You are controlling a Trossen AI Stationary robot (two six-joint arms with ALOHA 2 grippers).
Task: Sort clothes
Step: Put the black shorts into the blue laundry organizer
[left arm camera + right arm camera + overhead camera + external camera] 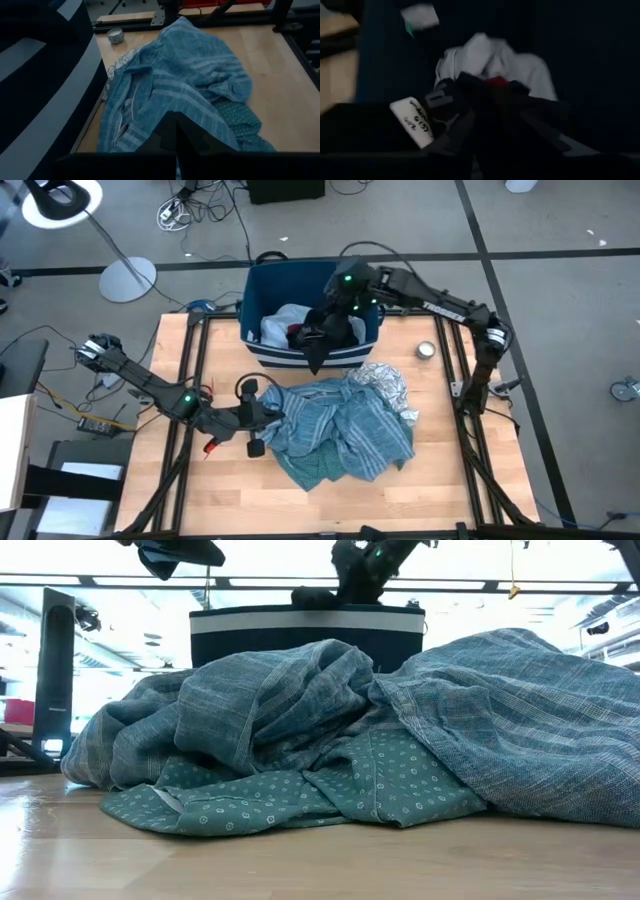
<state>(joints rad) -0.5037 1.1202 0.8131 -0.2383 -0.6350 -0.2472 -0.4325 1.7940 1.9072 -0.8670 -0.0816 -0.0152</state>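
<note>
A pile of clothes lies on the table: a teal striped cloth (pixel 340 420) on top, a green dotted cloth (pixel 300 802) under its near edge, and a white-and-grey patterned cloth (pixel 392 385) at its far right. My left gripper (pixel 262 417) is shut and empty, above the pile's left edge; it also shows in the left wrist view (pixel 175 135). My right gripper (pixel 338 320) is over the dark blue bin (pixel 262 290), partly open on a black garment (pixel 318 355). A white cloth (pixel 490 60) and a small red piece (pixel 495 81) lie in the bin. My right gripper is opening on the black garment's upper part (pixel 470 100) from above, over the bin. The dark cloth hides the place of contact. The garment hangs below the fingers, and its lower end (pixel 318 360) drapes over the bin's near wall. A white label (pixel 415 122) shows on it.
A small white bowl (pixel 426 350) stands on the table right of the bin. A red object (pixel 212 446) lies by my left arm. Black frame rails (pixel 455 370) run along the table's sides. Bare wood shows at the near left and near right.
</note>
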